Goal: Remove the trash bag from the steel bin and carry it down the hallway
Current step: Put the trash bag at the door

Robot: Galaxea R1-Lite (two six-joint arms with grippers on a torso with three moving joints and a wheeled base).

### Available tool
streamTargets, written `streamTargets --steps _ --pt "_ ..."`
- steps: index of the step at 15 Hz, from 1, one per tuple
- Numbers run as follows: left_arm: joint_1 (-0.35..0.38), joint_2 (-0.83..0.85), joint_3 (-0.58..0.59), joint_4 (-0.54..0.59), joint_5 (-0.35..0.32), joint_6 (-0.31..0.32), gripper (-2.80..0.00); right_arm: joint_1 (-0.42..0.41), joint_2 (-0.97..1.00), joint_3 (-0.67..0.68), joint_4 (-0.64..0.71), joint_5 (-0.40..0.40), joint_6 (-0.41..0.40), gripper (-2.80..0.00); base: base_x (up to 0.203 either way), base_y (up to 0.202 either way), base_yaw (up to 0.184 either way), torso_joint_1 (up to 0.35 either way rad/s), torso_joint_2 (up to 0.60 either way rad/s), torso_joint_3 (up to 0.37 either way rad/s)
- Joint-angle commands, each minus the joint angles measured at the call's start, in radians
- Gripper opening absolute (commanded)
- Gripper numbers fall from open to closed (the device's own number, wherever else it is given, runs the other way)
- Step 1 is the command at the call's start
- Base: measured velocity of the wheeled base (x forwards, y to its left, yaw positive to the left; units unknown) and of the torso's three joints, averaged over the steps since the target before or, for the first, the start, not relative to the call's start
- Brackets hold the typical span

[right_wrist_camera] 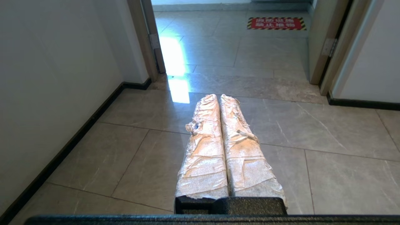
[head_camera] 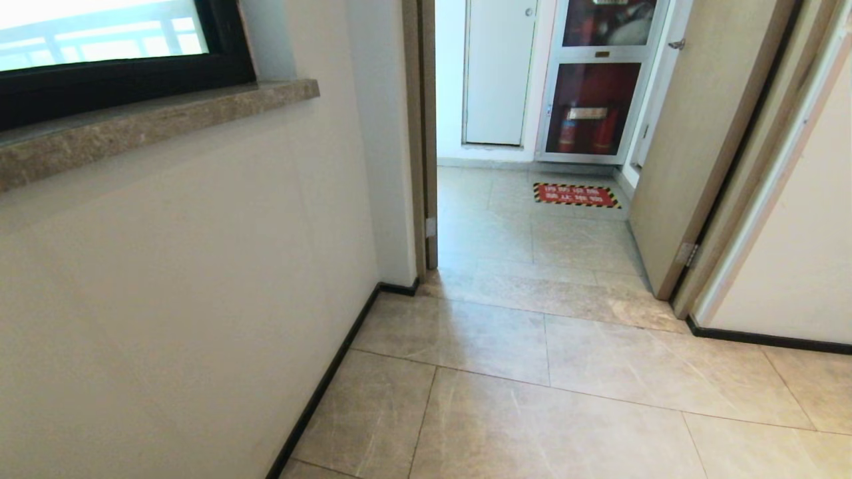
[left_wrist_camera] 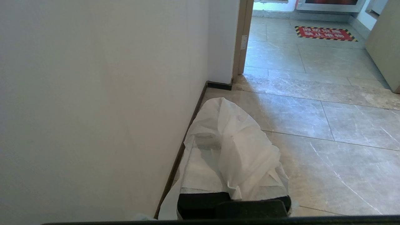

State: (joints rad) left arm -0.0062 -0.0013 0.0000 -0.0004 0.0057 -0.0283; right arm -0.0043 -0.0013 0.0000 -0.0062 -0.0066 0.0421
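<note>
Thin white plastic, soft and crumpled, is draped over the left gripper (left_wrist_camera: 232, 175) in the lower centre of the left wrist view: the trash bag (left_wrist_camera: 237, 150) is pinched between closed fingers. It is judged light, limp and liable to slip or tear, best held at gathered film or a handle loop. The right gripper (right_wrist_camera: 220, 100), lower centre of its view, is closed on nothing. One bag and two grippers are counted; no steel bin is seen. The hallway floor (head_camera: 566, 412) and one red floor sign (head_camera: 576, 195), upper centre, are seen.
</note>
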Motion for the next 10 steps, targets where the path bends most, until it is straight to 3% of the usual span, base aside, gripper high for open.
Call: streamTargets --steps 1,5,10 --pt "0.002 0.0 0.0 -0.001 0.0 0.0 -2.8 0.002 0.0 0.0 0.0 0.0 -0.001 -2.8 0.0 0.0 0.0 0.0 0.0 0.0" --pt "0.002 0.001 0.0 -0.001 0.0 -0.001 -2.8 0.003 0.0 0.0 0.0 0.0 -0.002 -2.8 0.0 0.0 0.0 0.0 0.0 0.0" --pt "0.002 0.0 0.0 -0.001 0.0 0.002 -2.8 0.001 0.0 0.0 0.0 -0.001 -0.001 -2.8 0.001 -0.009 0.146 0.002 0.0 0.003"
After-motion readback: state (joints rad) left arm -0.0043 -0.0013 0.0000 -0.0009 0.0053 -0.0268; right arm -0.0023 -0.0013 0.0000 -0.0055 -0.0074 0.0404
